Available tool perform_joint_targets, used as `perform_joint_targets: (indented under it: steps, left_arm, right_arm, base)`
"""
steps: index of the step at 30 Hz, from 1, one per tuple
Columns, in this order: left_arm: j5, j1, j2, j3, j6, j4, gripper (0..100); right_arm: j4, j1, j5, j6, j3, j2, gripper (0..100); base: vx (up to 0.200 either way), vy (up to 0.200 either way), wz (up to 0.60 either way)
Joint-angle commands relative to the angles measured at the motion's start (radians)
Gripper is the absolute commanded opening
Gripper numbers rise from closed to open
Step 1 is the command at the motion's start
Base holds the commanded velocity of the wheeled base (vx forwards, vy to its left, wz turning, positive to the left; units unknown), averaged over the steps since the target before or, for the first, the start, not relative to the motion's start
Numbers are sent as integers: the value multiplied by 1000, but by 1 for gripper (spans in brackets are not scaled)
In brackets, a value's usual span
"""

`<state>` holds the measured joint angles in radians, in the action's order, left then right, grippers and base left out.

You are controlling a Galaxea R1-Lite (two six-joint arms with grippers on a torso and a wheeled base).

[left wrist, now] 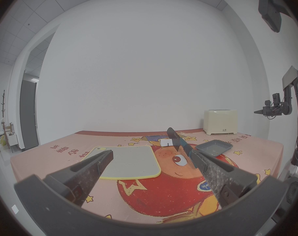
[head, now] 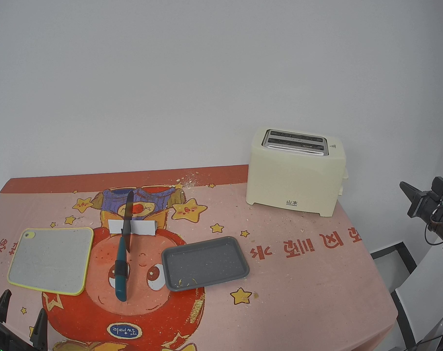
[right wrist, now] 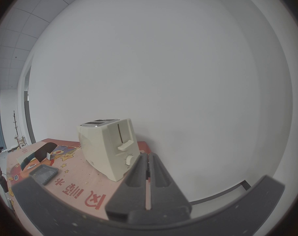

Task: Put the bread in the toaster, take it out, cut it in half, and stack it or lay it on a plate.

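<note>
A cream two-slot toaster (head: 295, 171) stands at the table's back right, its side lever (right wrist: 125, 145) facing my right gripper. That gripper (right wrist: 148, 158) is shut on nothing and hangs off the table's right edge (head: 406, 189), apart from the toaster. A grey rectangular plate (head: 204, 263) with crumbs lies mid-table. To its left a teal-handled knife (head: 123, 254) rests with its blade on a white holder (head: 138, 227). A grey cutting board (head: 50, 260) with a yellow rim lies at the left. My left gripper (left wrist: 150, 153) is open over the near left corner (head: 24, 305), short of the board.
A pink cartoon tablecloth (head: 290, 288) covers the table, with crumbs scattered near the toaster and plate. A plain white wall stands close behind. The floor drops away past the right edge, where a dark-framed floor panel (head: 392, 264) lies.
</note>
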<state>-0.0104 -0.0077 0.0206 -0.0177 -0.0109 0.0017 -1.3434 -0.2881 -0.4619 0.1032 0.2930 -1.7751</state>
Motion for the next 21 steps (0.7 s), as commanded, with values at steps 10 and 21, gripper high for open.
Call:
perform_joint_targets:
  steps: [10, 21]
  left_arm:
    - [0, 0, 1, 18, 0, 0, 100]
    - [0, 0, 1, 18, 0, 0, 100]
  right_arm:
    - [1, -16, -18, -16, -3, -33, 0]
    - [15, -3, -78, -96, 8, -125, 0]
  base:
    - [0, 0, 0]
    - [0, 0, 0]
